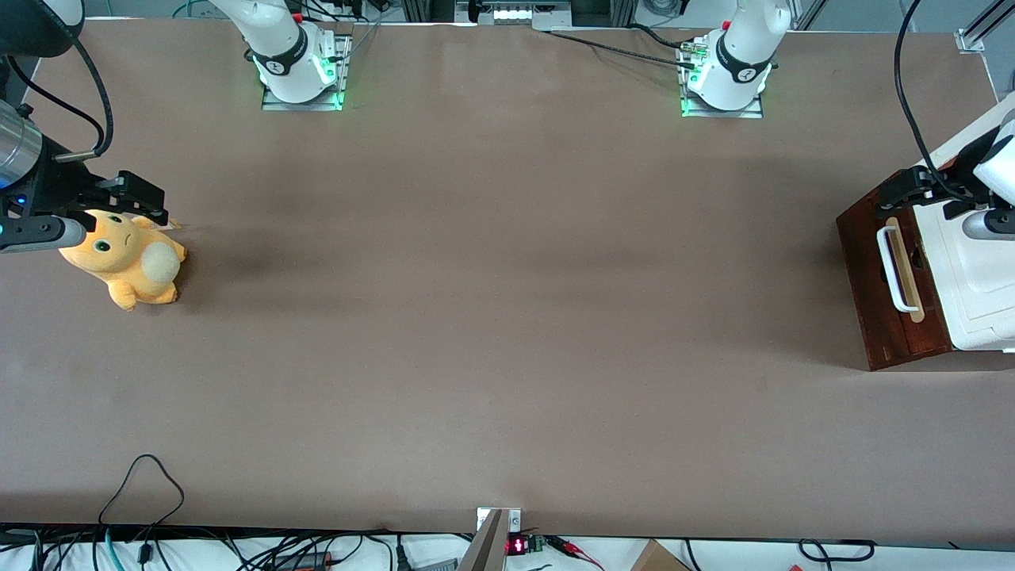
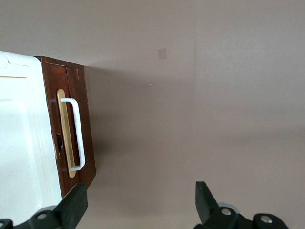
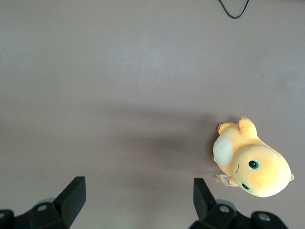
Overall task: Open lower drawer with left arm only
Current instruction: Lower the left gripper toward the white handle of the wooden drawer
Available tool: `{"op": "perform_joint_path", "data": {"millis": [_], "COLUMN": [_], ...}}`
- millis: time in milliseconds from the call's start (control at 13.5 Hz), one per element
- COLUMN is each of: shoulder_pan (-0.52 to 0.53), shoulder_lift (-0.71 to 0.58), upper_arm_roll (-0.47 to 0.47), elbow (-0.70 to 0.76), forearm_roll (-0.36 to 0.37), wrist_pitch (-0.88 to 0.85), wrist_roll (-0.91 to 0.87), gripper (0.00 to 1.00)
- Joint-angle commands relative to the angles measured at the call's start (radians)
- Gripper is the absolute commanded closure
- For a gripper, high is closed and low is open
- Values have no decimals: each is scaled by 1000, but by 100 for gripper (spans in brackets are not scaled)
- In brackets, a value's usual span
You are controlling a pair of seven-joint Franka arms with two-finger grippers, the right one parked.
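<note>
The lower drawer (image 1: 876,293) has a dark red-brown front with a white bar handle (image 1: 891,268) over a pale strip. It sits under a white upper unit (image 1: 971,277) at the working arm's end of the table. None of the drawer's inside shows. My left arm's gripper (image 1: 894,197) hangs above the end of the drawer front that is farther from the front camera. In the left wrist view the gripper (image 2: 138,202) is open wide with only bare table between its fingers (image 2: 72,206). The drawer front (image 2: 88,143) and handle (image 2: 78,136) lie beside it, apart from it.
A yellow plush toy (image 1: 127,266) lies at the parked arm's end of the table, also in the right wrist view (image 3: 252,164). Both arm bases (image 1: 723,79) stand along the edge farthest from the front camera. Loose black cables (image 1: 143,476) trail at the nearest edge.
</note>
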Motion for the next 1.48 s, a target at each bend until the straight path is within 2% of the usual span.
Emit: {"op": "perform_joint_path", "data": {"millis": [0,369,886,1107,1403], "shoulder_pan": [4,5,4,-9,-9], "shoulder_lift": [20,32,43,57,90], "upper_arm_roll": [-2,7,5,-79,-206], "elbow": [33,13,-16,-48,-189], "forearm_roll": [-14,-22,8,279,610], "wrist_pitch": [-28,-28,-27,-30,-32], "wrist_roll": [-16,-3,18,-69,-338], "gripper": [0,0,0,0,0]}}
